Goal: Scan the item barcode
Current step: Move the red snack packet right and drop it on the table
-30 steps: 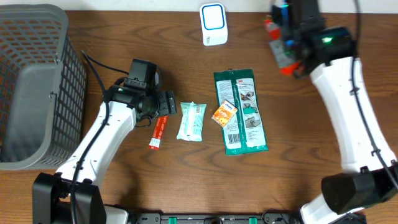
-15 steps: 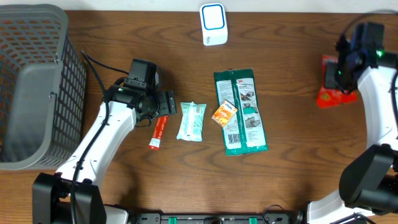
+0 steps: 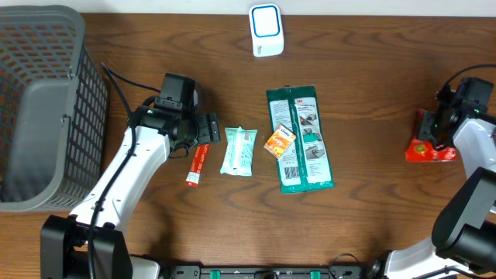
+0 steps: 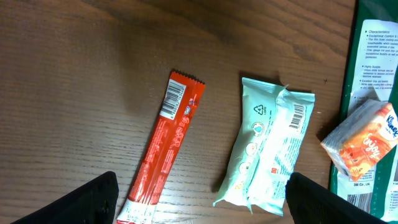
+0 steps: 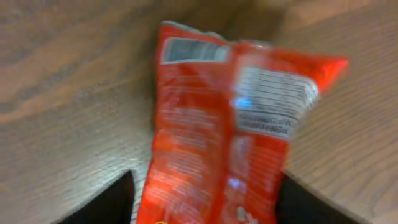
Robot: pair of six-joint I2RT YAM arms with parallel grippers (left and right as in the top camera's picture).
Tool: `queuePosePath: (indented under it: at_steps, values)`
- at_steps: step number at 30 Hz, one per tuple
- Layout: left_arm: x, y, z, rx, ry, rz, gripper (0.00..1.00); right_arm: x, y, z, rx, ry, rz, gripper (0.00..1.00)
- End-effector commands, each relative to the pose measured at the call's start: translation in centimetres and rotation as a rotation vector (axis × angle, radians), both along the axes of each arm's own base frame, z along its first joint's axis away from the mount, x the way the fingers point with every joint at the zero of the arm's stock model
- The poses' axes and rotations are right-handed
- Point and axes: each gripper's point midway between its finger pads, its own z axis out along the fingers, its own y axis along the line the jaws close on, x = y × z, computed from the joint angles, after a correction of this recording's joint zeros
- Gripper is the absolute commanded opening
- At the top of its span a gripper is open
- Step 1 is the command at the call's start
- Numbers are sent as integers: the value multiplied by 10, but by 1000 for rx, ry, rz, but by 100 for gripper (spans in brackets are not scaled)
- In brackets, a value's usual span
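The white and blue scanner [image 3: 265, 29] stands at the back middle of the table. A red snack packet [image 3: 428, 149] lies flat at the far right, its printed label facing up in the right wrist view [image 5: 230, 124]. My right gripper [image 3: 437, 126] hovers right over it, open, with a finger on each side of the packet [image 5: 205, 202]. My left gripper [image 3: 208, 128] is open and holds nothing. It hangs just above a red stick sachet [image 4: 168, 146] and a mint-green packet [image 4: 270, 155], with its jaws [image 4: 202, 202] wide apart.
A grey mesh basket [image 3: 39, 108] fills the left side. In the table's middle lie the red stick sachet [image 3: 197, 165], the mint packet [image 3: 239, 150], a small orange tissue pack [image 3: 280, 141] and one green package [image 3: 304, 147]. The right table edge is close to the red packet.
My right arm swung from near the scanner to the far right and down. The red packet now lies on the table and the right jaws have opened. The left arm has not moved.
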Motion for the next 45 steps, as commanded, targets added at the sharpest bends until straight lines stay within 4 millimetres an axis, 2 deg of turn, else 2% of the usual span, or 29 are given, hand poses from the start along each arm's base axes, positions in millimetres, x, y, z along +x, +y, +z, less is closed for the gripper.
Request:
queuePosePath:
  at_steps: [1,2,7,9,10,11,13,15,18,21,24,25,26,28,29,32,41,45]
  values:
    - [3,1,2,7,-10,-4,87,0,-6,3,-9,-14,-5,79]
    - [3,1,2,7,-10,-4,87,0,-6,4,-8,-14,-5,82]
    - [3,1,2,6,-10,-4,87,-4,-14,20,-49,14,-34,81]
    - [3,1,2,6,-10,-4,87,-4,-21,42,-65,11,-92,72]
    - [3,1,2,7,-10,-4,87,-2,-20,49,-56,1,-100,67]
    - [3,1,2,6,-10,-3,87,4,-14,62,-23,-26,-91,49]
    - [3,1,2,5,-9,0,87,13,-1,73,39,-71,-52,26]
    - [3,1,2,5,-9,0,87,20,14,76,106,-104,-12,7]
    - [3,1,2,6,-9,0,87,18,21,67,132,-91,0,2]
    - [3,1,2,6,-9,0,87,13,17,52,114,-67,-16,1]
    - [3,1,2,6,-9,0,87,2,3,28,47,-25,-92,2]
    - [3,1,2,6,-9,0,87,-5,-6,22,7,-2,-130,3]
    - [3,1,2,5,-8,0,87,-20,-24,15,-82,45,-211,3]
    - [3,1,2,6,-8,0,87,-37,-41,14,-158,83,-303,3]
    - [3,1,2,6,-8,0,87,-39,-43,12,-149,80,-330,3]
    - [3,1,2,6,-9,0,87,-40,-39,6,-82,66,-330,8]
    - [3,1,2,6,-9,0,87,-56,-49,-2,-71,95,-373,9]
    - [3,1,2,6,-9,0,87,-62,-50,-12,-70,96,-384,9]
